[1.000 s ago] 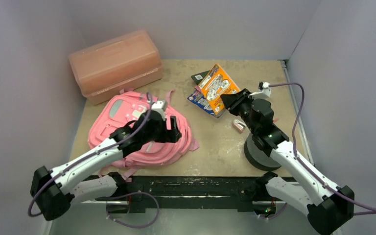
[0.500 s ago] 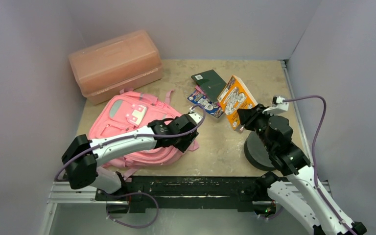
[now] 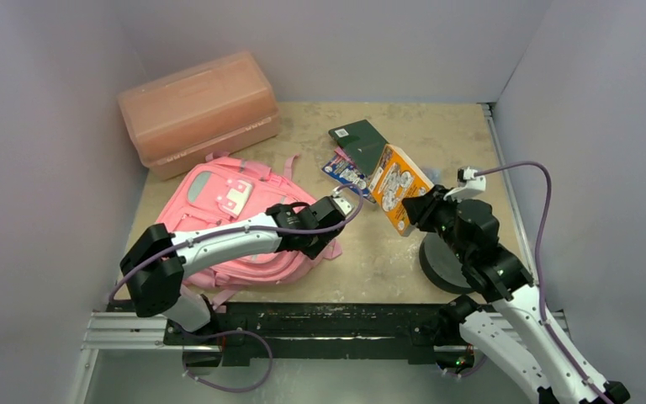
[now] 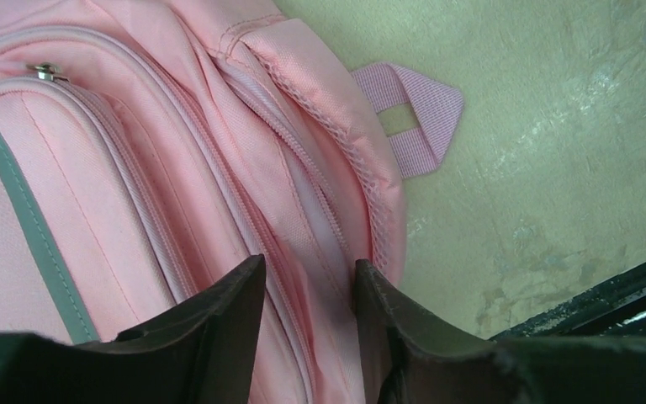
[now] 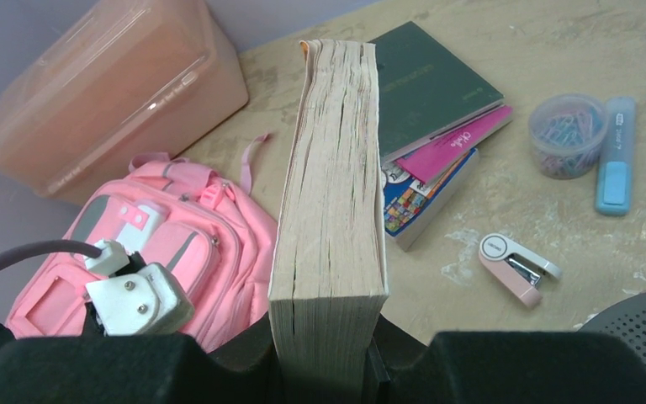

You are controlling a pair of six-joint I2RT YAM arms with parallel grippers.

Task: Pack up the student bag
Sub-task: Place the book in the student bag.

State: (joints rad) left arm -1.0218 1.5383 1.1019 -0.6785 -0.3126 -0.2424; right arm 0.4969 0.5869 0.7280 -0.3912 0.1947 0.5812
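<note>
Far left, at back: orange plastic box (image 3: 198, 109).
Just in front of it: student bag (image 3: 219, 198), pink, lying flat on left half of table (image 3: 370, 252).
Left fingers (image 4: 235, 320) on bag's right edge, half apart, zip seam between them. Cannot tell if seam is pinched.
Middle, at back: pile of books (image 3: 355, 151).
Right fingers (image 5: 248, 349) clamped on thick book (image 5: 332, 185) with orange cover, lifted off table.
Further right on table: stapler (image 5: 517, 268), clip jar (image 5: 565, 133), blue marker (image 5: 616, 156).
</note>
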